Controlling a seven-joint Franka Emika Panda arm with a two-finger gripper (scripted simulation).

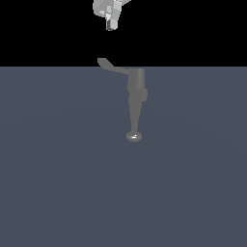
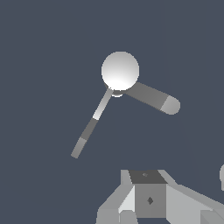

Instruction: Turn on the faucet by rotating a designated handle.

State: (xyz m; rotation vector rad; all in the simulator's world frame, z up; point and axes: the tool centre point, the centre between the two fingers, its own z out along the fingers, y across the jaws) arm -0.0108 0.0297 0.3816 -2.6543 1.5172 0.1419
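Right, your gripper (image 1: 110, 25): hanging well above the faucet, gripping nothing; opening can't be judged.
Faucet (image 1: 136, 96): upright on the grey floor (image 1: 58, 169).
Handle (image 1: 112, 66): juts from the faucet's body toward the exterior view's left, untouched.

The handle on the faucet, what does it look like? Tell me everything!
The handle is a thin, flat, curved grey lever that looks like dull metal. It sticks out sideways from the top of the faucet, towards the exterior view's left, ending in a wider paddle. Only the faucet touches it. The hand hangs above it, apart.
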